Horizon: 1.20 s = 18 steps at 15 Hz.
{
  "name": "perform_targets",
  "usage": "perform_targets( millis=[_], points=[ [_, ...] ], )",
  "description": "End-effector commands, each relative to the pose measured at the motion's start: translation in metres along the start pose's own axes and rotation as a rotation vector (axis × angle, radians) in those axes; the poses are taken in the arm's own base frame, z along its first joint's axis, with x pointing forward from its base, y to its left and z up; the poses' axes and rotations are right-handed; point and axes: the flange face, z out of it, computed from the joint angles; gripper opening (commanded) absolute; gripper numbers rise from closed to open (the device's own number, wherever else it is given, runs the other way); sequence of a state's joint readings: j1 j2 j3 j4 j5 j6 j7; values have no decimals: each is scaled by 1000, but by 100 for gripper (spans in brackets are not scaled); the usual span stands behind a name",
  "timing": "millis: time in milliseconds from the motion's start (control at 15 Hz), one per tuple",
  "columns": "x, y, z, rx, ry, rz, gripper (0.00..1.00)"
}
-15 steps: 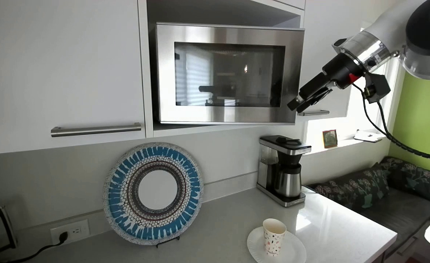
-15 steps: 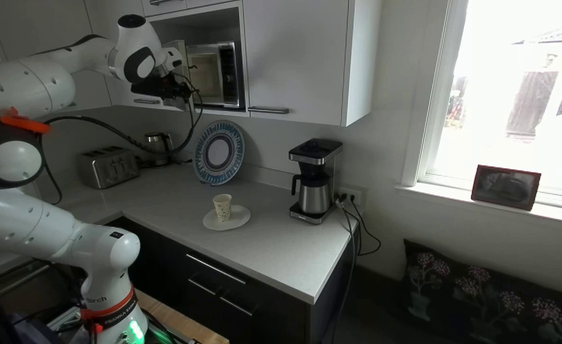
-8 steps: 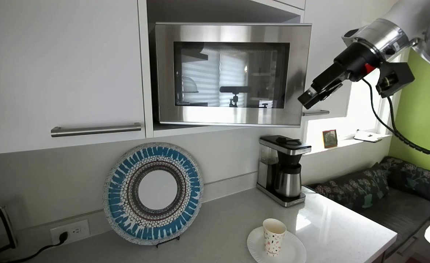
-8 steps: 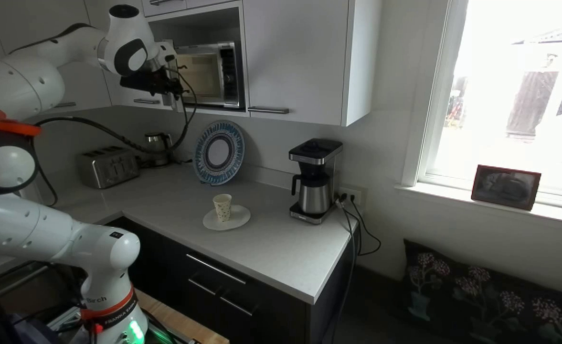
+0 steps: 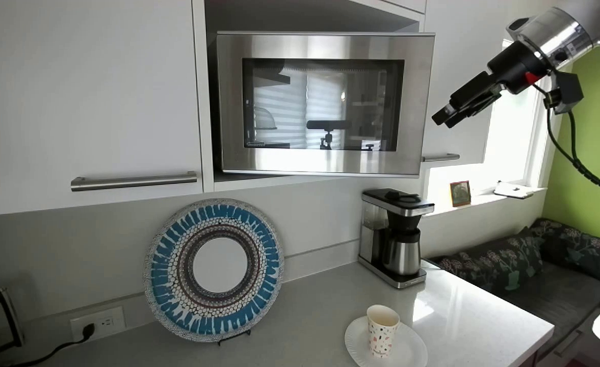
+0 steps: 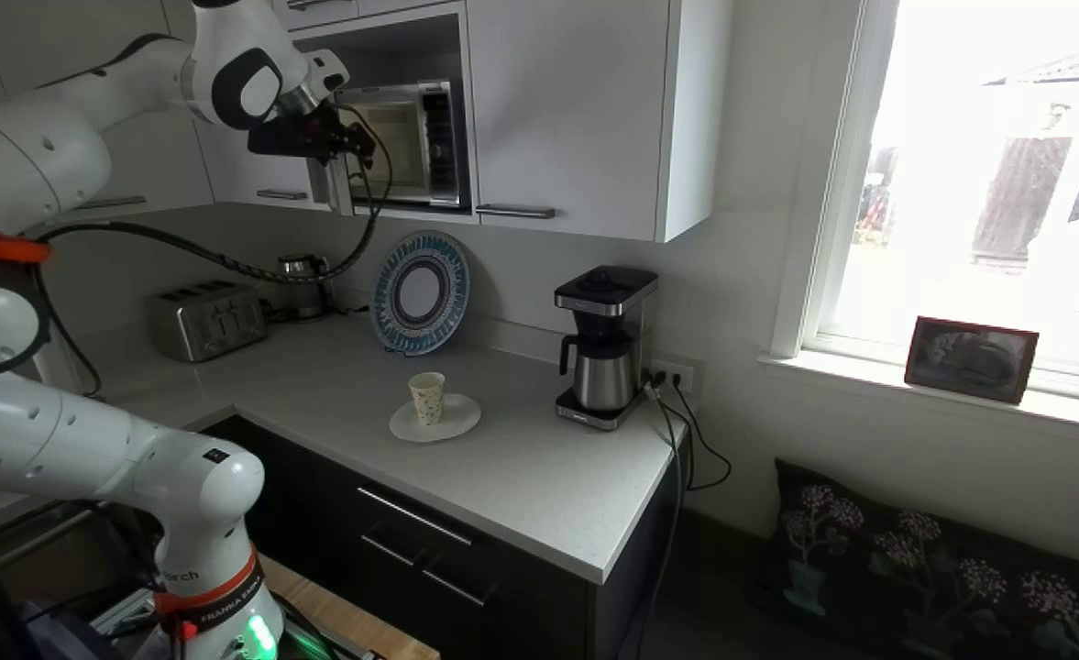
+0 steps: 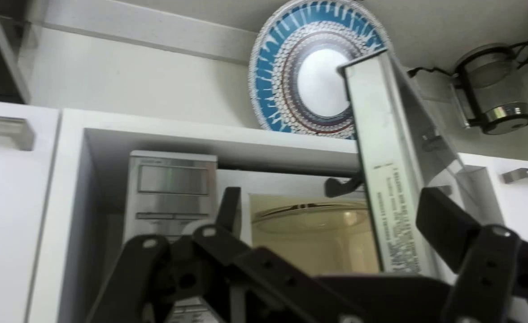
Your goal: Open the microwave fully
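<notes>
While the microwave (image 6: 406, 142) sits in its cabinet niche (image 5: 300, 15) with its door (image 5: 325, 104) swung outward, we see the gripper (image 5: 443, 121) higher in both exterior views than half a second ago, and farther from the door's free edge. Through the wrist view we find its two fingers (image 7: 447, 222) spread wide, with nothing held between them. We read the door at the same angle it had then, yet wider than a full second ago. On the counter (image 5: 320, 306), the coffee maker (image 5: 400, 255) and the patterned cup (image 5: 382, 329), upright on its white plate (image 5: 413, 346), stay where they were.
</notes>
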State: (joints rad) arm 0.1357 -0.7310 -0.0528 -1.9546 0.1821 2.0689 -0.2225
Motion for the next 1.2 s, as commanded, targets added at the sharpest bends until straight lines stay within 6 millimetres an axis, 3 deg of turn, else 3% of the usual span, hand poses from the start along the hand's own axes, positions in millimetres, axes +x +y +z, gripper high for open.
perform_targets(
  millis=[0, 400, 667, 1067, 1133],
  points=[
    [1, 8, -3, -40, 6, 2, 100],
    [2, 9, -4, -47, 6, 1, 100],
    [17, 35, -5, -131, 97, 36, 100],
    [27, 60, 24, -178, 114, 57, 100],
    [26, 63, 30, -178, 103, 57, 87]
  ],
)
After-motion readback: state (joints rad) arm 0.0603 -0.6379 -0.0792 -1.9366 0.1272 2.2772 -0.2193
